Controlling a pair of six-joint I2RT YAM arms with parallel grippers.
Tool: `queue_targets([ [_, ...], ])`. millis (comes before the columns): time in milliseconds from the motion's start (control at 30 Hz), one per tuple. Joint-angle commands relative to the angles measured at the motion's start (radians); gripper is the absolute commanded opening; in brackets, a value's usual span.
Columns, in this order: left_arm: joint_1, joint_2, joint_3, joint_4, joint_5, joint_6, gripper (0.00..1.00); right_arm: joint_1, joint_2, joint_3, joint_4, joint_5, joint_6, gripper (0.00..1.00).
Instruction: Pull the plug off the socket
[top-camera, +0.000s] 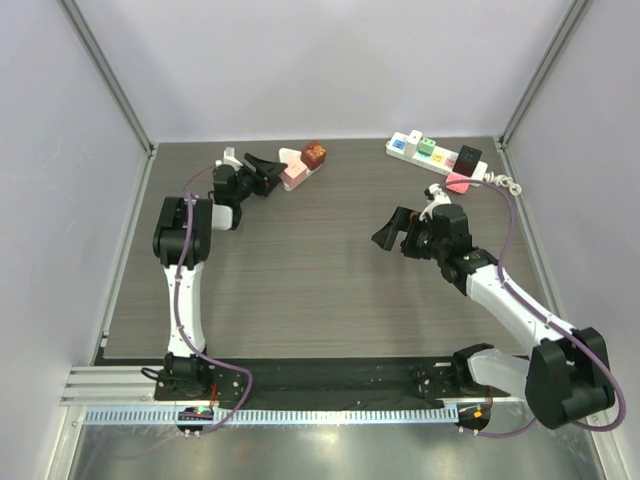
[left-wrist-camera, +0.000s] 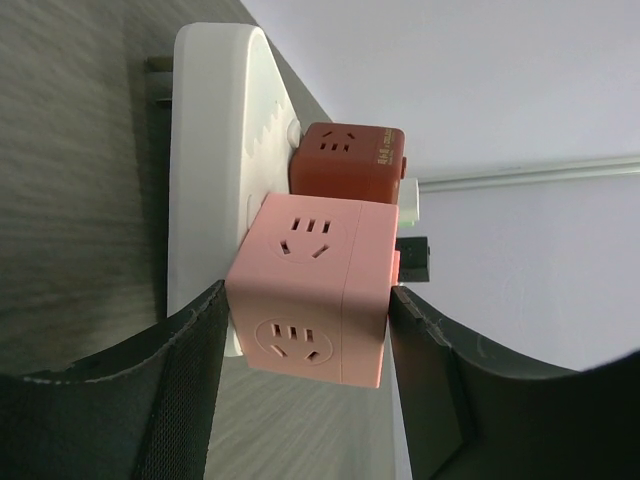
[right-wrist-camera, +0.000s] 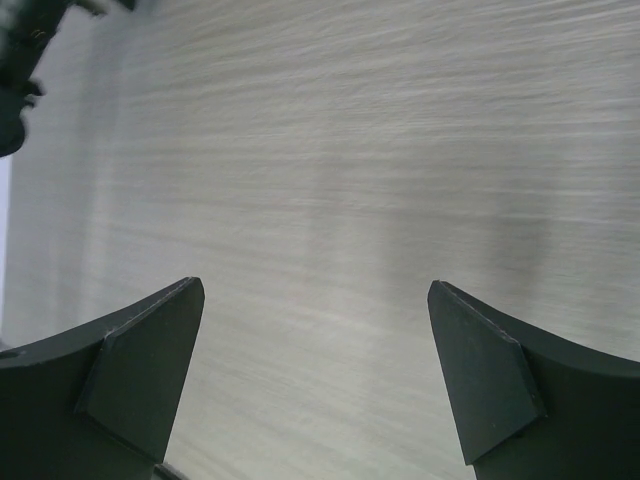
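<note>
Rails (top-camera: 270, 415) of pale metal line the near edge, where we see both arm bases bolted down. Beyond them the dark wood-grain table (top-camera: 300, 290) spreads out, with wide open room between the two arms. Plain white walls (top-camera: 320, 60) close it in on the left, right and far sides. The right gripper (top-camera: 388, 228) hovers right of centre, jaws spread wide and holding nothing. Farther back on the left, the left gripper (top-camera: 268, 168) is clamped on the pink plug (left-wrist-camera: 310, 290), its fingers (left-wrist-camera: 195, 340) pressing opposite sides. The plug sits in a white socket (left-wrist-camera: 205, 150) lying on the table. A brown cube (left-wrist-camera: 345, 160) is seated just beside the plug, on its far side. In the far right corner we see a second power strip (top-camera: 430, 152) with coloured blocks and a white cable (top-camera: 505, 185), well apart.
</note>
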Motion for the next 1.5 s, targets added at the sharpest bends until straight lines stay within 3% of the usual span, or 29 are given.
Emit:
queue_targets([
  [0, -0.060, -0.091, -0.071, 0.066, 0.021, -0.020, 0.00, 0.067, -0.097, -0.010, -0.070, 0.031, 0.043, 1.00],
  [167, -0.123, -0.186, -0.186, 0.064, 0.033, -0.002, 0.00, 0.091, -0.183, -0.068, -0.118, 0.056, 0.081, 1.00],
  [367, -0.213, -0.359, -0.491, 0.104, -0.033, 0.033, 0.00, 0.110, -0.247, -0.105, -0.141, 0.051, 0.095, 0.99],
  [567, -0.361, -0.500, -0.797, 0.245, -0.196, -0.006, 0.00, 0.125, -0.308, -0.150, -0.149, 0.050, 0.121, 0.99],
  [700, -0.469, -0.536, -0.901, 0.262, -0.295, -0.011, 0.00, 0.130, -0.342, -0.180, -0.139, 0.053, 0.143, 0.99],
  [867, -0.508, -0.546, -0.959, 0.340, -0.348, -0.066, 0.00, 0.142, -0.358, -0.209, -0.126, 0.050, 0.167, 0.99],
  [967, -0.511, -0.553, -0.981, 0.343, -0.372, -0.065, 0.26, 0.146, -0.367, -0.217, -0.124, 0.051, 0.164, 0.99],
  [1000, -0.511, -0.551, -0.984, 0.343, -0.378, -0.062, 0.42, 0.148, -0.370, -0.219, -0.125, 0.050, 0.156, 0.99],
  [1067, -0.510, -0.553, -0.982, 0.345, -0.371, -0.046, 0.54, 0.148, -0.379, -0.220, -0.126, 0.047, 0.150, 1.00],
  [1100, -0.510, -0.554, -0.978, 0.345, -0.365, -0.033, 0.70, 0.148, -0.382, -0.220, -0.127, 0.054, 0.144, 1.00],
  [1300, -0.508, -0.588, -0.968, 0.324, -0.342, 0.026, 0.93, 0.148, -0.359, -0.153, -0.171, 0.105, 0.090, 1.00],
  [1467, -0.502, -0.724, -1.057, 0.251, -0.439, 0.040, 0.92, 0.148, -0.347, -0.127, -0.185, 0.093, 0.100, 1.00],
])
